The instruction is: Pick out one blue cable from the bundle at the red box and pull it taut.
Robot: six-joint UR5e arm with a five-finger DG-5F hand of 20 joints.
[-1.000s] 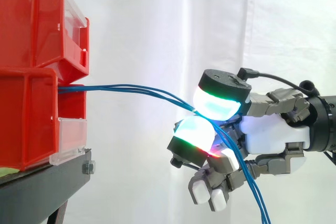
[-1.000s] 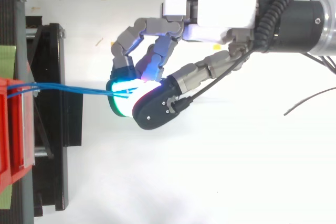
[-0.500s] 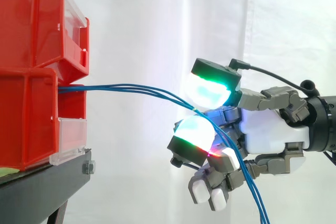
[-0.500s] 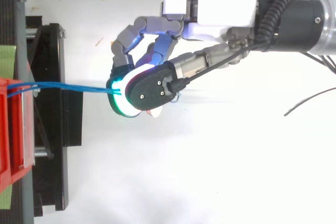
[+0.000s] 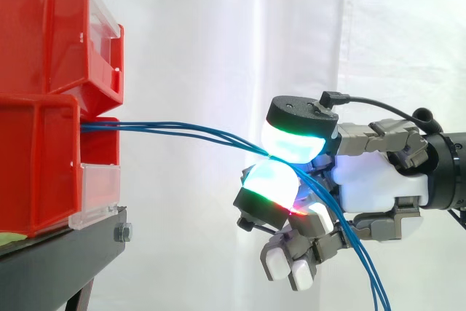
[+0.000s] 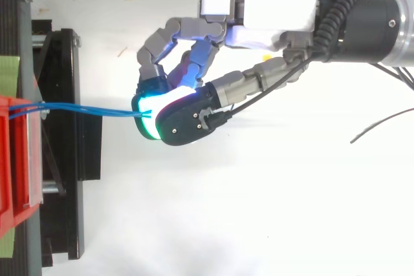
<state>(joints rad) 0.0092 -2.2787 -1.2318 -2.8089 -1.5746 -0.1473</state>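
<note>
**Hand pinches the blue cables away from the red boxes**

The hand (image 5: 371, 183) reaches in from the right of the side view with its fingers pointing toward the boxes. Two glowing pads (image 5: 295, 142) are closed against each other, one above the other. The upper pad glows white with a green rim, and the lower one glows white and cyan with a red edge. The remaining fingers are curled below the palm. The blue cables (image 5: 175, 127) are caught in the seam where the two pads meet, so the hand has them in a pinch. Several strands converge at that point, and how many of them are actually clamped cannot be told.

From the pinch, the strands run left and slightly upward in a shallow bow, close together and nearly straight. They reach the lower red box (image 5: 36, 158) and enter at its top edge, just under the upper red box (image 5: 58, 27). On the other side of the pinch, the strands pass in front of the palm and drop loosely towards the bottom edge of the view.

From above, the hand (image 6: 259, 11) arches over the pinch, and the cables (image 6: 90, 109) cross the open gap as a tight, almost level line to the red box (image 6: 19, 159) at the left edge.

The hand is well apart from the boxes. Both boxes sit stacked on a black stand (image 5: 65, 253), and a clear label holder (image 5: 95, 194) is on the lower box's front. A white curtain (image 5: 218, 49) hangs behind everything.
</note>
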